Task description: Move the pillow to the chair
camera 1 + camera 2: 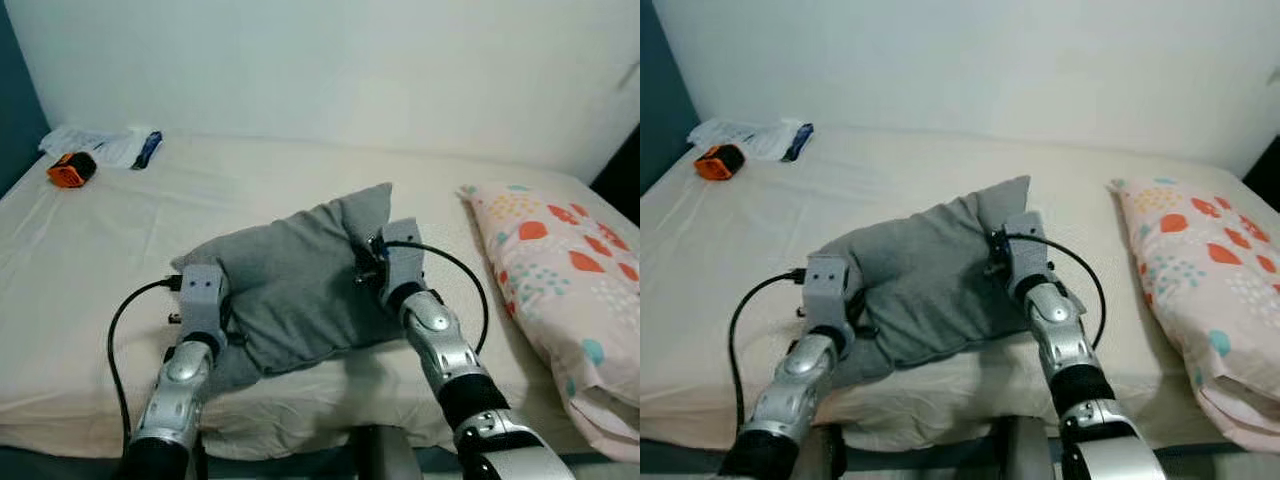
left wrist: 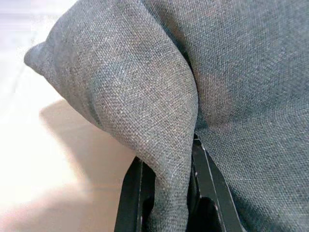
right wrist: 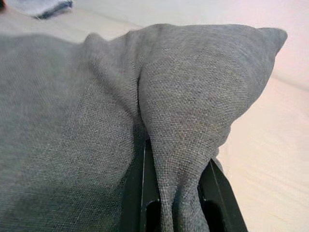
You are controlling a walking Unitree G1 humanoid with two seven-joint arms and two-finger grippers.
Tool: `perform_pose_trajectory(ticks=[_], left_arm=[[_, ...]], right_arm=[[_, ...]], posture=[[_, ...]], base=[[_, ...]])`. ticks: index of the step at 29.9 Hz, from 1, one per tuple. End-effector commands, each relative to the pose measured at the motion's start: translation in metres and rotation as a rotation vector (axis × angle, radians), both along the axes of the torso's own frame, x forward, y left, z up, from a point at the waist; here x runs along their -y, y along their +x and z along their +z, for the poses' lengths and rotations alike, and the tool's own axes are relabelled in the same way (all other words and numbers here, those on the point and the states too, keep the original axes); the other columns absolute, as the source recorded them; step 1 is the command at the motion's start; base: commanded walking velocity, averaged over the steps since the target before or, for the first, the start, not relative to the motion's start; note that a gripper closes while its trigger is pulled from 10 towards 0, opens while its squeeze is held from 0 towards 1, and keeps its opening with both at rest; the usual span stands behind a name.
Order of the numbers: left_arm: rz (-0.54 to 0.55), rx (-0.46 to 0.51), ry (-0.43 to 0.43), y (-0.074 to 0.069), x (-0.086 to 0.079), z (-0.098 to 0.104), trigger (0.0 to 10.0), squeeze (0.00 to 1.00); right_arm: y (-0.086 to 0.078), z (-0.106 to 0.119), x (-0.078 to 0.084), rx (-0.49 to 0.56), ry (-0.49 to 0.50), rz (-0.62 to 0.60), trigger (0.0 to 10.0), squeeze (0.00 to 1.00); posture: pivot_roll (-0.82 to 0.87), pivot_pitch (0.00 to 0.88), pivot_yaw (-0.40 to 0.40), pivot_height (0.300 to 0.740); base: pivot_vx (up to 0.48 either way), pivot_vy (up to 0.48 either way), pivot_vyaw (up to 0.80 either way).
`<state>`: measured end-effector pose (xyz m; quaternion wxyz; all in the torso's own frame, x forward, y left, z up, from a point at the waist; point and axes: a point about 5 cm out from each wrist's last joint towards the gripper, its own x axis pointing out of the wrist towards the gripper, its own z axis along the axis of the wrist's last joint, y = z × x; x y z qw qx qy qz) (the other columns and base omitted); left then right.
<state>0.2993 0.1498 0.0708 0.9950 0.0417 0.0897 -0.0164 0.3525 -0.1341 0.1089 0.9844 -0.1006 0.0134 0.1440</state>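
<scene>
Nearest the robot, both arms reach over the edge of the bed and take the grey pillow from opposite sides. The left gripper has its jaws pinching a gathered fold of the fabric at the near left corner. The right gripper does the same with the fold beneath the pillow's far right corner. A hold on two sides looks meant to keep the soft, floppy thing from sagging or swinging while it is lifted. For now the pillow is held up off the bed near the front edge.

Just to the right lies a patterned pillow, close to the right arm but apart from the grey one. Far back at the left corner sit an orange object and some white wrapping, well out of the way. I see no chair from here, so the robot will probably have to turn.
</scene>
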Motion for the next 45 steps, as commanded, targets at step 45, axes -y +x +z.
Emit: perform_pose_trajectory(ticks=[45], left_arm=[[0.014, 0.148, 0.089, -0.013, 0.014, 0.021, 10.0, 0.0]], right_arm=[[-0.036, -0.024, -0.014, 0.041, -0.119, 0.077, 10.0, 0.0]], posture=[[0.04, 0.0, -0.161, 0.59]], base=[[0.0, 0.0, 0.0]])
